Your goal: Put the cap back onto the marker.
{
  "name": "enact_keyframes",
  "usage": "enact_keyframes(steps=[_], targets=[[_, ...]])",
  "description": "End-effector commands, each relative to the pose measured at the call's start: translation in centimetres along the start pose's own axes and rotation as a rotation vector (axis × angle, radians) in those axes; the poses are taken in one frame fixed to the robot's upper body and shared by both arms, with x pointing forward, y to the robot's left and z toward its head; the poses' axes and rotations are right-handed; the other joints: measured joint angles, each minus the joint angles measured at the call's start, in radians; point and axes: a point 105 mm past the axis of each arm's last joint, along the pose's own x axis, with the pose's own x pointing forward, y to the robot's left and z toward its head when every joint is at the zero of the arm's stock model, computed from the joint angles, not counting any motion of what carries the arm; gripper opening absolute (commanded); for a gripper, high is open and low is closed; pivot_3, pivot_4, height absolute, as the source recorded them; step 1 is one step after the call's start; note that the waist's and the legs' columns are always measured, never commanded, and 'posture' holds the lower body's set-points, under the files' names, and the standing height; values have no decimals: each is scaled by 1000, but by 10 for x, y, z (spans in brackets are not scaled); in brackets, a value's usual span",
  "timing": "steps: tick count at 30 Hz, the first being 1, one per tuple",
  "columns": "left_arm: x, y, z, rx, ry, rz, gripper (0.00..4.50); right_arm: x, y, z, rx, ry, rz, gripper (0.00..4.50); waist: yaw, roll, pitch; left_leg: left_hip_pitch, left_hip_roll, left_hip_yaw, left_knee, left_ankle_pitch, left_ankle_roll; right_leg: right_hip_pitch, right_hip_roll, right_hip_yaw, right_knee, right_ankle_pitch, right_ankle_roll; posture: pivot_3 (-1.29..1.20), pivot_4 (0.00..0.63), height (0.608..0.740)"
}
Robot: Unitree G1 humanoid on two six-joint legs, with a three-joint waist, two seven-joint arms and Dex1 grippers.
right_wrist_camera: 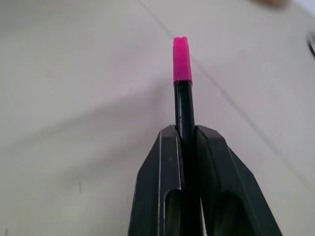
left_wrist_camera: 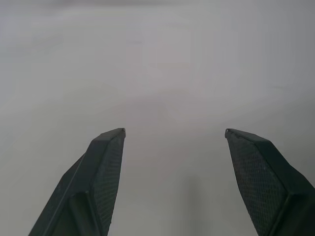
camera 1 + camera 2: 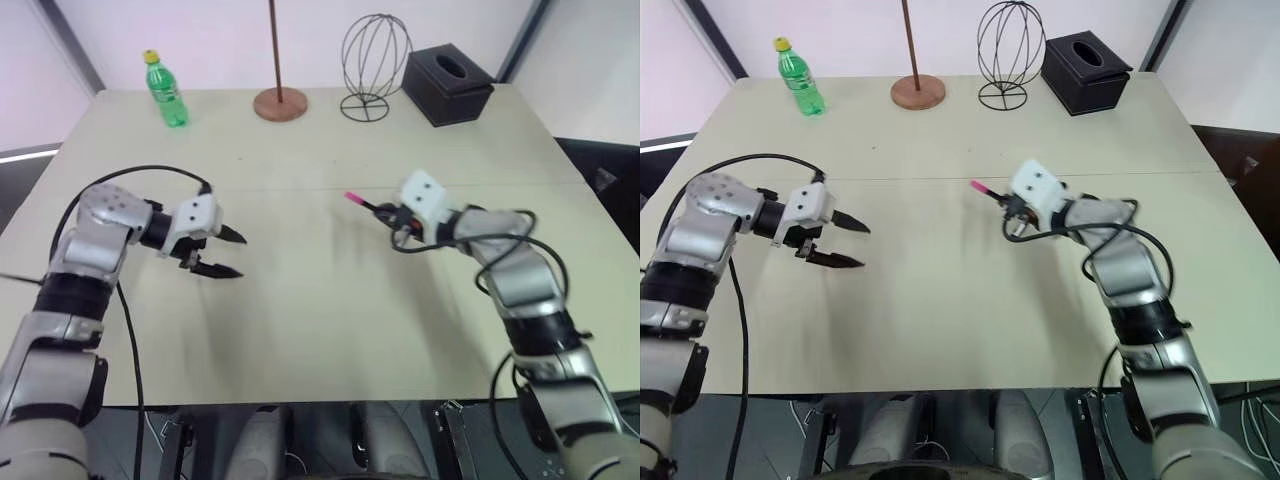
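While clamped, marker (image 1: 184, 105) wears cap (image 1: 181, 59)

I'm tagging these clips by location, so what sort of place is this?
Probably an indoor lab or office test setup: a plain beige table with staged props, namely a green soda bottle, a wire head-shaped stand and a black tissue box.

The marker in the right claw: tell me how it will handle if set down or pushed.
The marker looks thin, straight and rigid, so probably stiff and light. Its round barrel would likely roll on the flat table. The smooth black surface may slip between the right claw fingers.
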Motion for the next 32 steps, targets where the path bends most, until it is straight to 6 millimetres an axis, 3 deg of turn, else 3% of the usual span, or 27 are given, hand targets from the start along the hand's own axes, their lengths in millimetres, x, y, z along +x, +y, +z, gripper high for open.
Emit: enact_keyframes(steps=[1, 5, 11, 12, 15, 20, 26, 32], targets=[[-12, 17, 25, -89, -160, 230, 3402, -28, -14, 1, 27, 22, -94, 0, 0, 0, 0, 0, 0, 0, 1, 0, 0, 1, 0, 0, 0, 0, 0, 0, 150, 740], [-20, 16, 23, -231, -239, 393, 3402, -47, -29, -37, 89, 144, -181, 0, -2, 0, 0, 1, 0, 0, 1, 0, 0, 2, 0, 0, 0, 1, 1, 0, 150, 740], [-30, -5, 5, -324, -201, 448, 3402, -67, -51, -84, 97, 279, -289, 0, -7, 0, 0, 2, 1, 1, 0, 0, 0, 1, 0, 0, 0, 1, 1, 0, 150, 740], [-31, -7, 2, -322, -192, 454, 3434, -69, -54, -88, 94, 285, -303, 471, -5, 0, 0, 2, 1, 1, 0, 0, 0, 2, 0, 1, 0, 1, 1, 0, 150, 740], [-35, -5, -3, -340, -190, 499, 3443, -71, -65, -89, 90, 274, -353, 1700, -3, 0, 0, 2, 1, 1, 0, 0, 0, 2, 0, 1, 0, 1, 1, 0, 150, 740], [-39, -1, -13, -344, -175, 572, 3443, -70, -69, -82, 125, 227, -374, 4304, -2, 0, 0, 2, 0, 2, 0, 0, 0, 2, 0, 1, 0, 1, 1, 0, 150, 740], [-54, 6, -23, -359, -180, 660, 3443, -81, -70, -51, 216, 71, -309, 4457, -2, 0, 0, 2, 1, 1, 0, 0, 0, 2, 0, 1, 0, 1, 1, 0, 150, 740], [-61, 4, -24, -369, -221, 732, 3443, -105, -78, -45, 241, 0, -264, 4457, 0, 0, 0, 2, 1, 1, 0, 0, 0, 2, -1, 0, -1, 1, 1, 0, 150, 740]])
